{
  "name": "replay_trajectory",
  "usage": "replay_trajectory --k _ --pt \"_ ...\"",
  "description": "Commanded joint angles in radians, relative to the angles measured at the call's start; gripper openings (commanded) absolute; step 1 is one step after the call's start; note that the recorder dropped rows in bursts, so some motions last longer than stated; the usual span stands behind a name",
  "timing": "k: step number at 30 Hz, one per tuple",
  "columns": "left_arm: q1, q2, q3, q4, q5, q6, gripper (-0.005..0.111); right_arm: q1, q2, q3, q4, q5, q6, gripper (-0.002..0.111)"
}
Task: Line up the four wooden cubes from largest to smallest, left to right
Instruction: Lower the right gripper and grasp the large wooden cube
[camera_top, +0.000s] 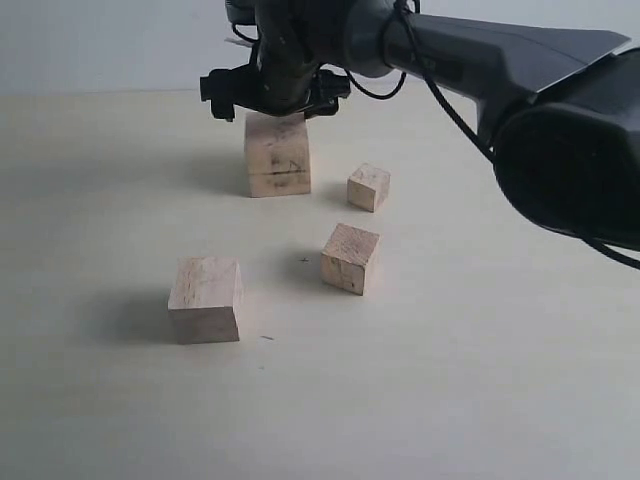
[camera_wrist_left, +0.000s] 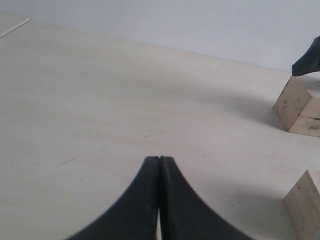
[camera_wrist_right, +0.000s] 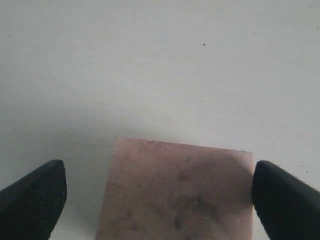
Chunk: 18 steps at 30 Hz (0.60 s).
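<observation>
Right pincer (camera_wrist_right: 157, 175) is spread wide, pinching nothing. It hangs directly over the largest cube (camera_top: 277, 155), one finger to each side.
Right wrist view: the cube's smudged top face sits between the two fingers (camera_wrist_right: 35, 200). There's a clear gap on one side; the other looks tight, can't tell if it touches.
Exterior view puts the fingertips about level with the cube's top edge, not down its sides. Right arm (camera_top: 480, 60) comes in from the right of that view and reaches across the middle.

Left pincer (camera_wrist_left: 159, 167) is pressed together, tips meeting, holding nothing, well above bare bench (camera_wrist_left: 100, 100). Its camera catches the largest cube at the frame edge with a right fingertip above it. It also shows part of another cube (camera_wrist_left: 305, 205) nearer the lens; can't tell which of the four.

Cube layout, exterior view:
- largest cube: back, left of centre, flat on the bench, squared to the camera, dark marks and a thin line on its front face.
- smallest cube (camera_top: 368, 187): just right of the largest, slightly nearer, apart from it, turned a bit.
- third cube (camera_top: 350, 258): nearer than the smallest, roughly in front of it, a vertical edge facing the camera.
- second-largest cube (camera_top: 206, 299): nearest, front left, well apart from the others.

No two cubes touch. They are not in a row.
</observation>
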Motion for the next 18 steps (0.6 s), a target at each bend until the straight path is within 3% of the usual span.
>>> replay_trajectory --k 1,18 --pt "-0.005 -0.006 -0.001 -0.007 -0.013 0.005 0.0 0.0 0.042 0.005 0.022 0.05 0.01 0.095" --pt "-0.005 -0.006 -0.001 -0.007 -0.013 0.005 0.0 0.0 -0.027 0.005 -0.01 0.069 0.002 0.095"
